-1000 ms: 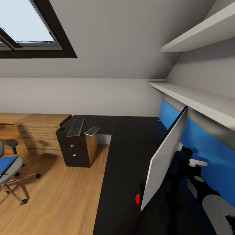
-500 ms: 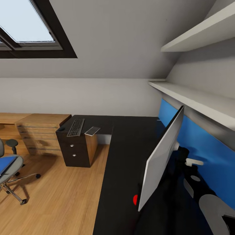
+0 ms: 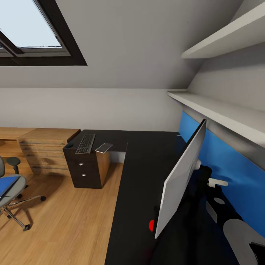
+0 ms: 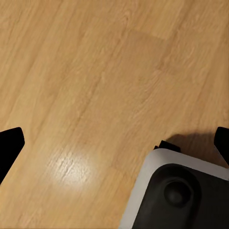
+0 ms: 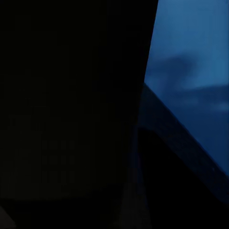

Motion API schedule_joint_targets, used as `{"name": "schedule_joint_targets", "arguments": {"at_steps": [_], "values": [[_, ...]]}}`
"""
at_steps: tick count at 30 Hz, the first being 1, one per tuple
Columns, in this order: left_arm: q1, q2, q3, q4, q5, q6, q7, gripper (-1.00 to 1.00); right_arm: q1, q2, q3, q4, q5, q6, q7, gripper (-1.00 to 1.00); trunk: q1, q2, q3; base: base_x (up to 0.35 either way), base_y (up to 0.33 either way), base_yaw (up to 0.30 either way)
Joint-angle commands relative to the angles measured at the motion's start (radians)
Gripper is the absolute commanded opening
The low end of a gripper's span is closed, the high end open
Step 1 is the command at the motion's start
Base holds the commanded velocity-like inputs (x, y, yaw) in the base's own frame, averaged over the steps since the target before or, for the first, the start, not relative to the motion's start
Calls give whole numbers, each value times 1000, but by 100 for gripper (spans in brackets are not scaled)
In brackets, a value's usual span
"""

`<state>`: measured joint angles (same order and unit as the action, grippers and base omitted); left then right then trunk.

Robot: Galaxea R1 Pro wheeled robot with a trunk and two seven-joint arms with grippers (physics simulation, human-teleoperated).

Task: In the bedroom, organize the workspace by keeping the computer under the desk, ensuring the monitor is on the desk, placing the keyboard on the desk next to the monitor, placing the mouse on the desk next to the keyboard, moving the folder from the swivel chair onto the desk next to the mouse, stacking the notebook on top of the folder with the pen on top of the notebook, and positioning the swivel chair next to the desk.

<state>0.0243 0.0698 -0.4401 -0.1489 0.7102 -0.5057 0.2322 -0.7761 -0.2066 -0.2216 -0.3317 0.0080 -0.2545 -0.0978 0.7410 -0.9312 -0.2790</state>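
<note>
The right tool sits behind the monitor point(image 3: 182, 180), hidden by the screen, so I cannot tell whether it is open or closed; its wrist camera sees a dark panel against the blue back panel point(image 5: 191, 62). The left tool point(image 4: 114, 143) hangs spread open over the wooden floor point(image 4: 86, 71). The monitor stands tilted over the black surface point(image 3: 140, 176). At the far end lie the keyboard point(image 3: 85, 143), the mouse point(image 3: 69, 145) and the notebook point(image 3: 104, 147). The folder point(image 3: 6, 184) rests on the swivel chair point(image 3: 13, 195).
</note>
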Motion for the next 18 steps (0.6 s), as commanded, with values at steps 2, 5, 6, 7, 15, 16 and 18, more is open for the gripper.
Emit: {"name": "schedule_joint_targets", "arguments": {"at_steps": [2, 5, 6, 7, 15, 16, 18], "values": [[0, 2, -8, -3, 4, 0, 9, 100, 0, 1, -4, 7, 0, -3, 0, -100, 0, -1, -1, 0, 0, 0], [0, 2, -8, -3, 5, 0, 8, 100, 0, 1, -4, 7, 1, -3, 0, -100, 0, -1, -1, 16, -14, 0], [0, 2, -8, -2, 6, 0, 8, 100, 0, 1, -4, 8, 1, -3, 0, -100, 0, -1, -1, 91, -78, 0], [0, 3, -8, -2, 7, 0, 8, 100, 0, 1, -4, 8, 5, -3, 0, -100, 0, -1, -1, 109, -89, 0], [0, 4, -8, -2, 8, -1, 10, 100, 0, 1, -4, 23, 2, -3, 0, -100, 0, -1, -1, 34, -28, 0], [0, 4, -8, -2, 8, -1, 10, 100, 0, 1, -4, 23, 2, -3, 0, -100, 0, -1, -1, 4, -4, 0], [0, 4, -8, -2, 8, -1, 10, 100, 0, 1, -4, 23, 2, -3, 0, -100, 0, -1, -1, 2, -2, 0]]}}
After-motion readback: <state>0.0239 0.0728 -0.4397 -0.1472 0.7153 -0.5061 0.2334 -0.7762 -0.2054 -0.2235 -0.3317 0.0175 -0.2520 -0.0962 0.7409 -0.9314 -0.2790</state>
